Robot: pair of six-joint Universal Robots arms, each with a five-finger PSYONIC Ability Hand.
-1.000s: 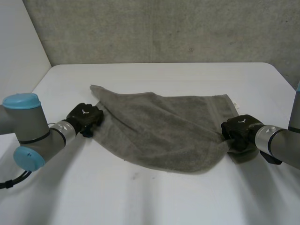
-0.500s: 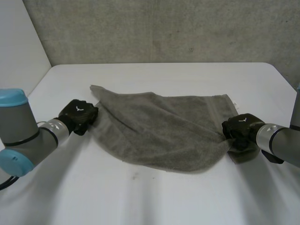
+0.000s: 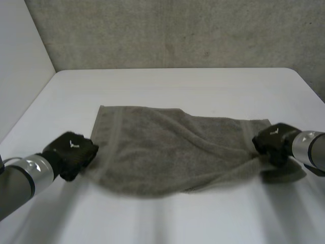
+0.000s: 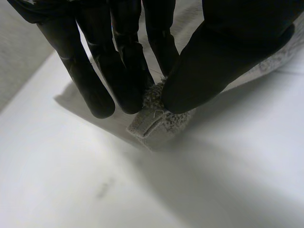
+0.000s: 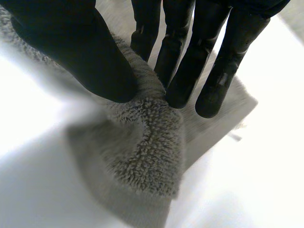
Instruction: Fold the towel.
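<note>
I have the towel (image 3: 172, 150) stretched across the middle of the tabletop (image 3: 177, 84) between both hands. My left hand (image 3: 71, 151) pinches its near left corner, fingers (image 4: 126, 71) clamped against the thumb. My right hand (image 3: 274, 142) grips the right end, fingers (image 5: 178, 71) and thumb closed on a bunched fold.
</note>
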